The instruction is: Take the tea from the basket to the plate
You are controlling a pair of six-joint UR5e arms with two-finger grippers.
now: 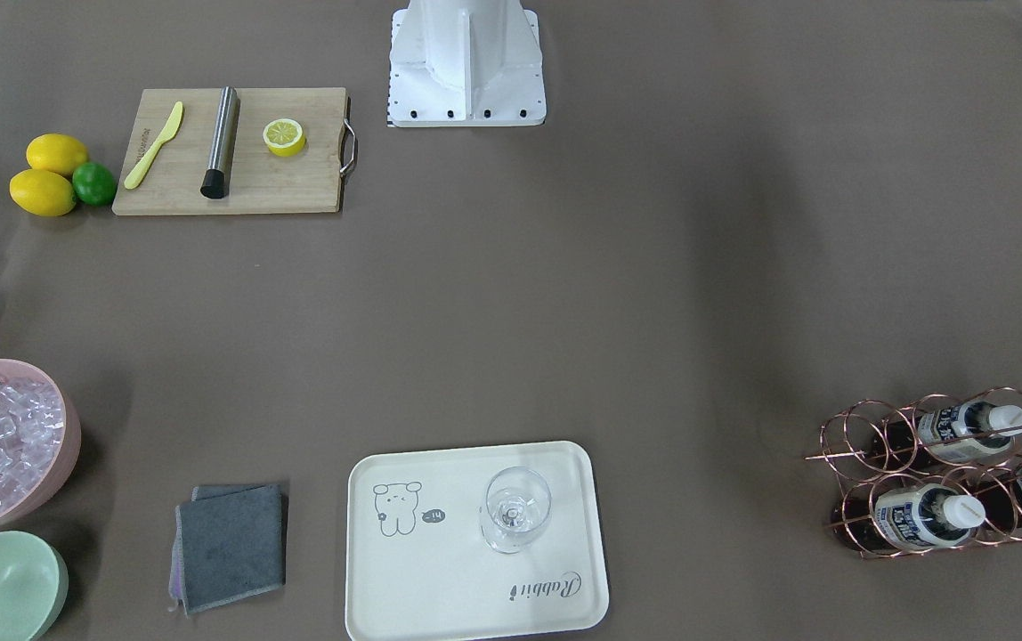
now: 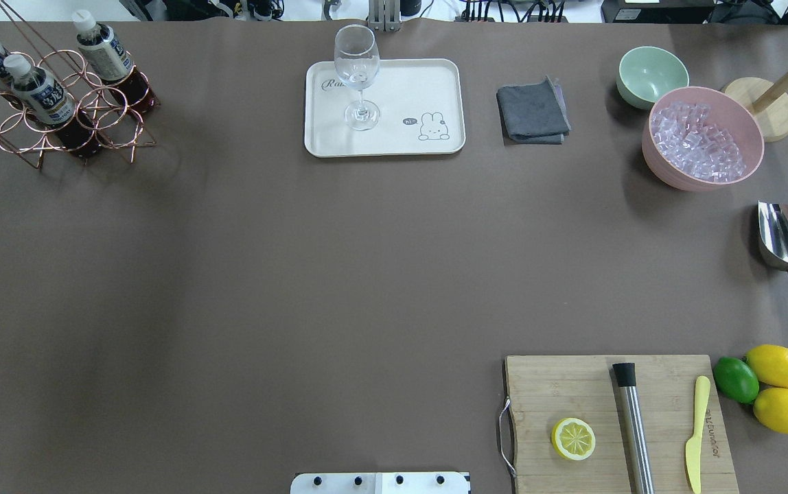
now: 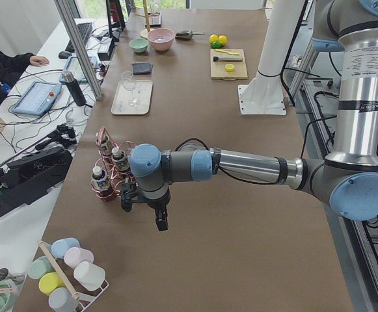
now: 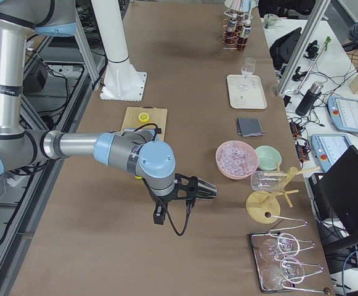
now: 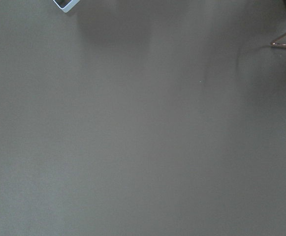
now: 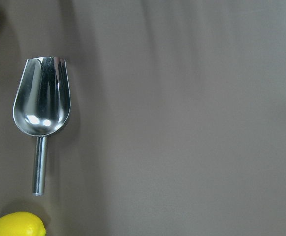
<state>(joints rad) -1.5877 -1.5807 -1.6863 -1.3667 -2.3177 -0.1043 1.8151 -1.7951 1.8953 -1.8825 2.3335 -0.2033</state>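
At the far left stood the basket [image 2: 3, 127], with all three bottles of tea [image 2: 38, 92] upright in its rings. They had white caps and white-and-dark labels whose print was too small to read. The left gripper [image 3: 126, 203] hung over the table near the basket. It showed only in the side view, but its jaws stood wide open.

At the far centre lay the plate [image 2: 401, 89], marked with "Rabbit" in script and a small "hi" bubble beside the drawn animal. A wine glass [image 2: 357, 62] stood on it and no tea.

To its right lay a folded grey cloth [image 2: 531, 111], then a pale green bowl [image 2: 648, 72] and a pink bowl [image 2: 662, 171] of ice [image 2: 692, 140]. A steel scoop [image 2: 785, 237] lay nearer.

At the near right, a cutting board [image 2: 559, 384] carried a lemon half [image 2: 573, 438], a steel muddler [image 2: 634, 425] and a yellow knife [image 2: 696, 439]. The board's branded word was not legible. A lime [image 2: 736, 379] and two lemons [image 2: 777, 366] lay just beside it.

The right gripper [image 4: 209, 191] hung above the table's right end — its jaws were wide open.
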